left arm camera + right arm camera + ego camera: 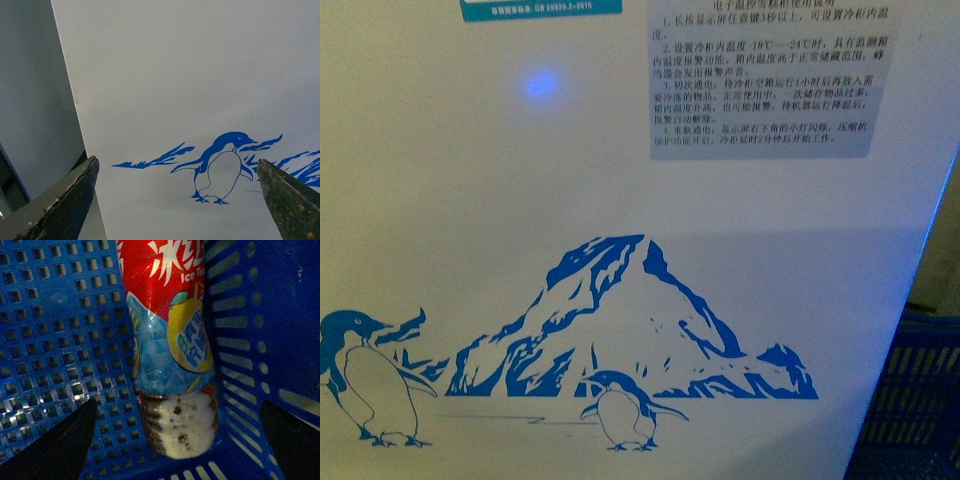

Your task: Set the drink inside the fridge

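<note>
The drink (170, 340) rests in a corner of the blue basket (60, 340). Its frothy end shows between the right gripper's (177, 405) jaws, which stand wide apart and touch nothing. The left gripper (177, 161), jaws also apart and empty, faces the fridge (200, 75) front near a penguin drawing (222, 167). In the front view the fridge fills the frame and the basket sits at the lower right edge.

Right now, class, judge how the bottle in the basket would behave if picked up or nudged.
The bottle probably has some weight: dark, foamy liquid shows at one end. Its glossy label may be slippery. Being round, it would likely roll if nudged, though the basket should stop it.
</note>
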`<state>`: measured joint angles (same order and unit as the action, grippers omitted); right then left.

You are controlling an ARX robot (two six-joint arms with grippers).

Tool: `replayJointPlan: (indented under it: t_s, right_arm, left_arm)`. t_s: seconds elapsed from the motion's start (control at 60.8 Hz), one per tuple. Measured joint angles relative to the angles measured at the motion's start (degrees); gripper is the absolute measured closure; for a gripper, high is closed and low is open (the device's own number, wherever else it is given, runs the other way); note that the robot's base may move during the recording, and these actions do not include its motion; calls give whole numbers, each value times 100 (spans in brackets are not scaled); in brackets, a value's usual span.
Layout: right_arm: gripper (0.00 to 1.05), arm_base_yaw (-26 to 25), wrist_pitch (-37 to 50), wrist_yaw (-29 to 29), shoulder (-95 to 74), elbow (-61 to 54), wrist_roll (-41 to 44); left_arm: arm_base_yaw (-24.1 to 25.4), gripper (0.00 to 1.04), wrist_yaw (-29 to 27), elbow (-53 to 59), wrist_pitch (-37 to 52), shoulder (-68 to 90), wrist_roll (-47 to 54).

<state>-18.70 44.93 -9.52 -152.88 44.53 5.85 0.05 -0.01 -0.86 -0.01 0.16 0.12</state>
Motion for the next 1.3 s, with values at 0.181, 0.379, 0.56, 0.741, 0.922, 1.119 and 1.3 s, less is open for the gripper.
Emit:
replayJointPlan:
  t_s: [0.181,0.379,0.56,0.741,0.922,1.119,1.3]
  right_arm:
    - [7,48,-205,-262,-682,780,-20]
    - [7,31,-431,-470,-1180,1322,-125]
    - [7,28,-669,-577,-1565,1670,-260]
    - [7,72,-973,-586,-1812,1937,-503]
    - [16,96,-1029,-546,-1847,1998,-654]
    - [43,101,-1036,-413,-1847,2024,-728]
    - [58,87,-1008,-385,-1746,1980,-761]
  left_arm:
    - [0,8,0,0,0,0,0]
    - [0,8,0,0,0,0,0]
    - [0,8,2,0,0,0,0]
    - [0,8,0,0,0,0,0]
    - [0,8,0,0,0,0,0]
    - [0,8,0,0,0,0,-2]
    - [0,8,0,0,0,0,0]
